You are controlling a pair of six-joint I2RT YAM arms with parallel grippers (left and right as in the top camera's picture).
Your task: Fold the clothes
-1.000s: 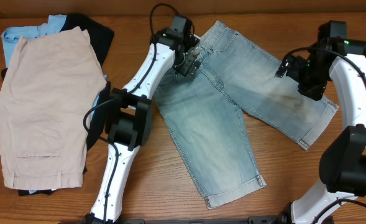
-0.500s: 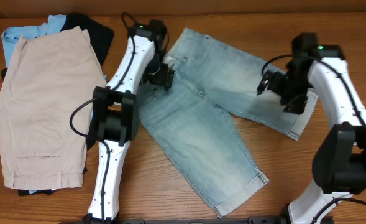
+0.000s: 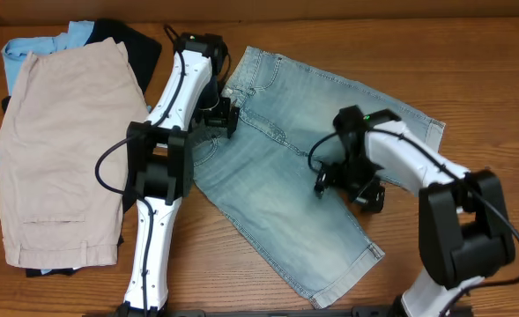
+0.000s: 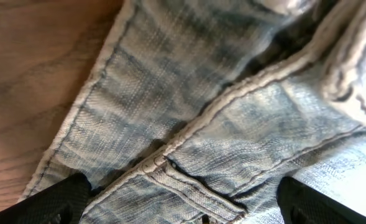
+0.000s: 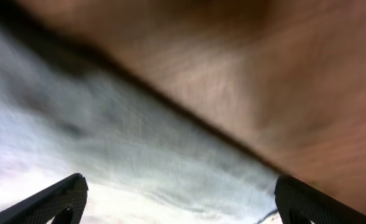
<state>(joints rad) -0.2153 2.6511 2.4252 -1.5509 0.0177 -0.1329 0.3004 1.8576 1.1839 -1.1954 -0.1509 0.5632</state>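
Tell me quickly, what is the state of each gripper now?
Left gripper: open, holding nothing, over the faded light-blue denim shorts.
Right gripper: open, holding nothing, over the shorts' edge.

Warm, even room light from above; one wrist view badly smeared.

The overhead view is sharp, with soft, short shadows beside the left arm (image 3: 173,97) and right arm (image 3: 409,156) on the tabletop (image 3: 497,88) and denim shorts (image 3: 277,202). The left wrist view shows crisp weave, softer at upper right. The right wrist view is all blur, its denim washed nearly white at lower left.
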